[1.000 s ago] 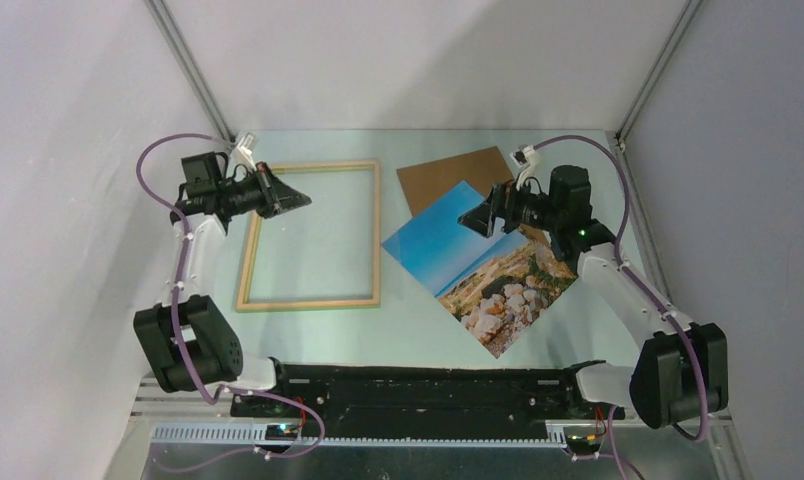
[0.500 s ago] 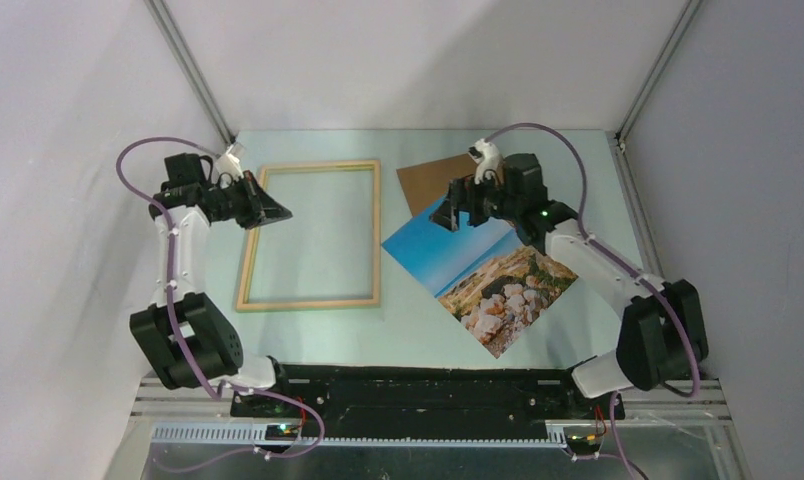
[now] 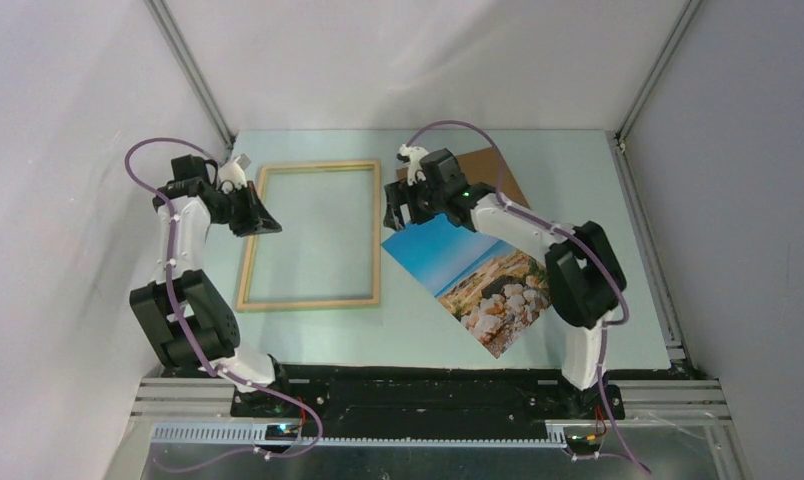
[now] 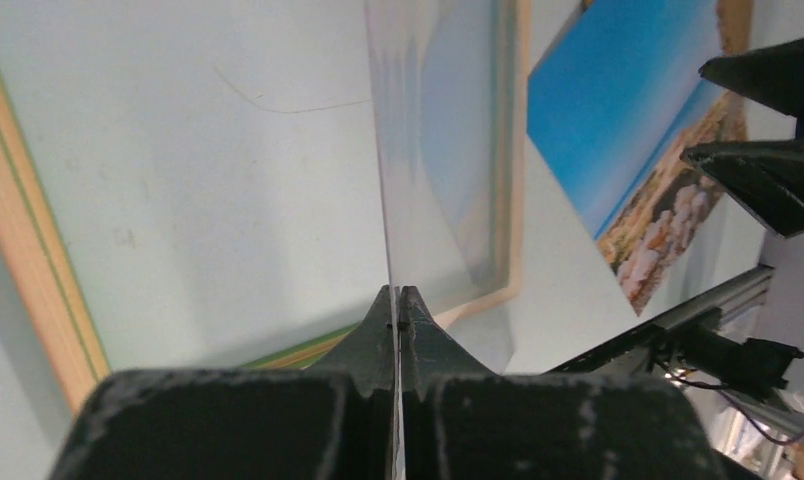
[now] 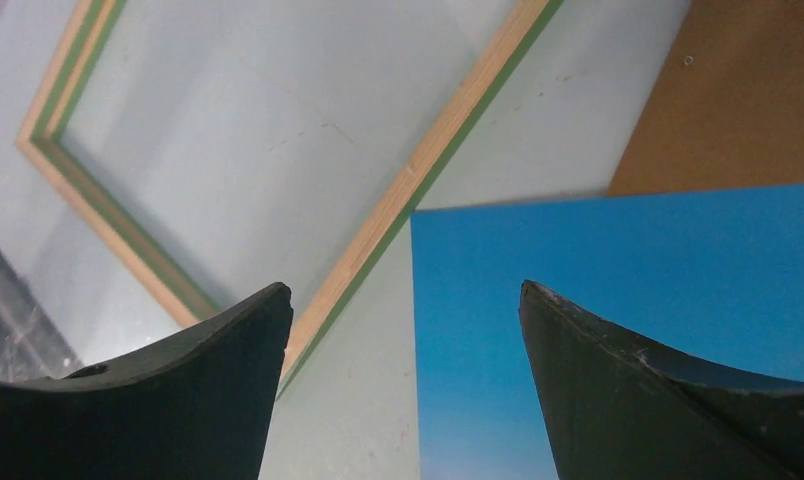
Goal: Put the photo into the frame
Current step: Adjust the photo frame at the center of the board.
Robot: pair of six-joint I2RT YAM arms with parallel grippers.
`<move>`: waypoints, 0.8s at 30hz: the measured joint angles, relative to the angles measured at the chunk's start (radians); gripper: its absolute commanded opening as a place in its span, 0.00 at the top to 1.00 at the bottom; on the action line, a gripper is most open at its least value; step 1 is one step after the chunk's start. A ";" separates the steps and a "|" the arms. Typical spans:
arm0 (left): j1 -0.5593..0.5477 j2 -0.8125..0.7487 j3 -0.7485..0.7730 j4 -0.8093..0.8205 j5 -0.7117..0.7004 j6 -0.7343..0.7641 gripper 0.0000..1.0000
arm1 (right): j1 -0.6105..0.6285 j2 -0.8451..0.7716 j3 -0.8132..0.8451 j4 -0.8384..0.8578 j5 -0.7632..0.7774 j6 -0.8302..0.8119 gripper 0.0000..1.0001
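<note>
While the left gripper (image 4: 396, 292) is pinched tight on the near edge of a thin clear sheet (image 4: 428, 150), which stands edge-on and runs away from its fingertips toward 12 o'clock in the left wrist view, the right gripper (image 5: 403, 290) hangs with its jaws spread wide and nothing between them. The frame (image 3: 310, 299) lies flat on the pale table (image 3: 418, 320), pale wood upward with a thin green line along its inner edge, and only bare table shows inside it. From above, the left gripper sits over the frame's left rail, near the 10 o'clock corner. The photo (image 3: 483, 280) lies picture side up at about 4 o'clock from the frame, turned like a diamond: its blue sky corner points toward 10 o'clock and its rocks and sand toward 5 o'clock. Its sky corner touches the frame's right rail. The right gripper hovers above that sky corner; in its wrist view one finger is over the frame's rail and the other over the blue print. It does not touch the print. A brown backing board (image 3: 496, 170) lies at 12 o'clock from the photo, partly hidden by the right arm, and the photo's far edge meets it.
</note>
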 measured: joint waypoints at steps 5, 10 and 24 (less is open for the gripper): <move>0.001 -0.005 0.000 -0.003 -0.072 0.040 1.00 | 0.035 0.170 0.172 -0.055 0.045 0.001 0.16; 0.005 -0.027 0.000 -0.009 -0.152 0.075 1.00 | 0.054 0.301 0.296 -0.122 0.070 0.002 0.19; 0.009 -0.050 -0.023 -0.004 -0.227 0.134 1.00 | 0.064 0.503 0.539 -0.275 0.074 0.016 0.29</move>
